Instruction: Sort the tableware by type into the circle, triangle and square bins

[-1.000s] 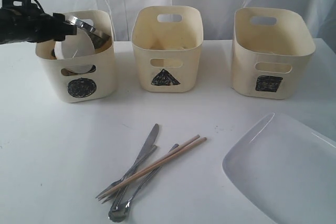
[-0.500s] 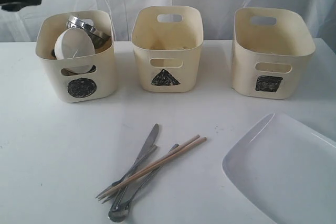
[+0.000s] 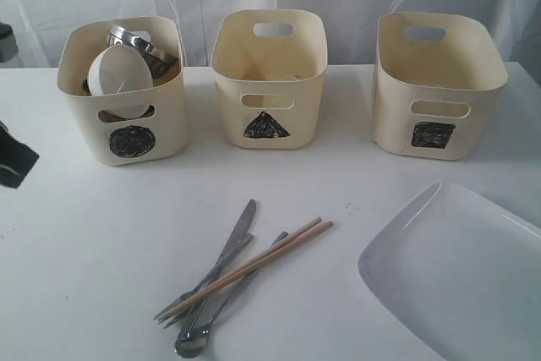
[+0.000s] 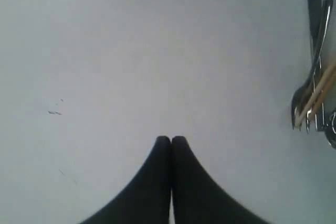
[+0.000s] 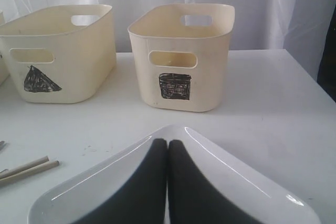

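The circle bin at the left holds the small white bowl and a steel bowl tilted behind it; the mugs are hidden. Knife, fork, spoon and wooden chopsticks lie crossed on the table in front of the triangle bin. The large white plate lies at the right front, below the square bin. My left gripper is shut and empty over bare table, beside the fork. My right gripper is shut and empty above the plate.
A white curtain hangs behind the three bins. The table's right edge shows in the right wrist view past the square bin. Part of my left arm shows at the left edge of the exterior view.
My left arm has drawn back from above the circle bin and moved out above the table at the far left. The steel bowl stays in the circle bin.
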